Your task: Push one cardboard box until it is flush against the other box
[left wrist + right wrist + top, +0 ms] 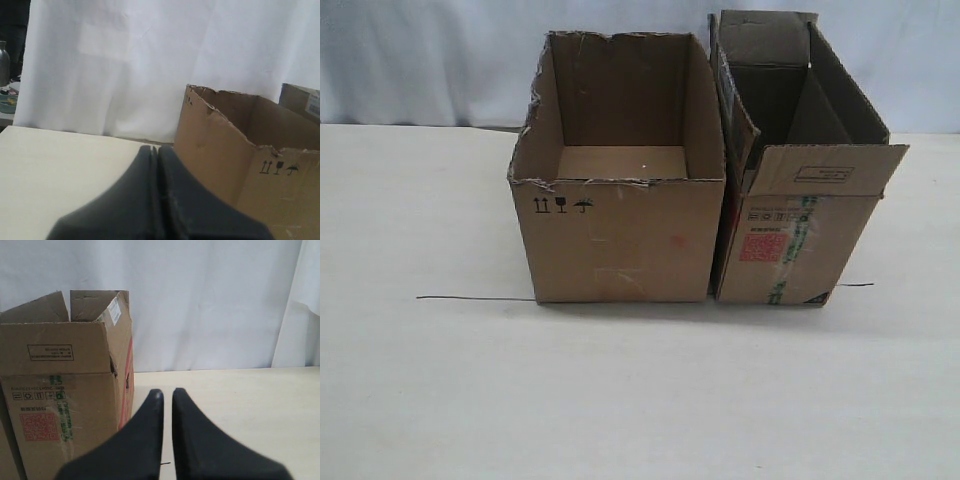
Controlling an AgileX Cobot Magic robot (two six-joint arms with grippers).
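Observation:
The wide torn-rimmed cardboard box [620, 235] stands on the table with its black symbols facing front. Right beside it is the narrow flapped other box [800, 230] with the red label; their sides meet or nearly meet, with only a dark sliver between them. Neither gripper shows in the exterior view. My left gripper [155, 150] is shut, fingers pressed together, holding nothing, well away from the cardboard box. My right gripper [166, 392] has a narrow gap between its fingers and holds nothing, beside the other box [65, 405] without touching it.
A thin black line [470, 298] runs across the pale table [640, 400] under the boxes' front edges and reappears at the right [855, 285]. A white curtain [420, 60] hangs behind. A metal bottle [4, 62] stands off the table's far left.

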